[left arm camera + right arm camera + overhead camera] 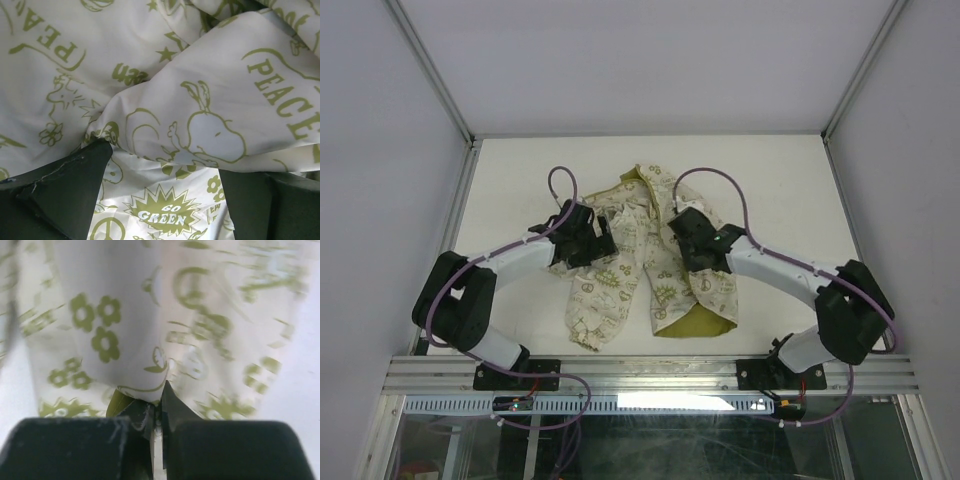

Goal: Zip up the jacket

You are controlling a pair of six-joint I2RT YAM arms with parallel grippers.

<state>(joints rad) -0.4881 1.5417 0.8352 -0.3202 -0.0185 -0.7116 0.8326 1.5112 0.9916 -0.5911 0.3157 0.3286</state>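
The jacket (605, 295) lies crumpled in the middle of the table, cream-white with olive-green prints; its olive lining (695, 325) shows at the near right hem. My left gripper (603, 238) hovers over the jacket's left half. In the left wrist view it (165, 200) is open, its dark fingers (70, 185) wide apart, with printed fabric (200, 115) bunched in front and beneath. My right gripper (678, 228) is on the jacket's right half. In the right wrist view it (159, 405) is shut on a fold of the jacket (125, 340). The zipper is not visible.
The white table (520, 170) is bounded by grey walls and metal frame posts (460, 200) at left, right and back. A metal rail (650, 372) runs along the near edge by the arm bases. Purple cables (560, 180) loop above both wrists.
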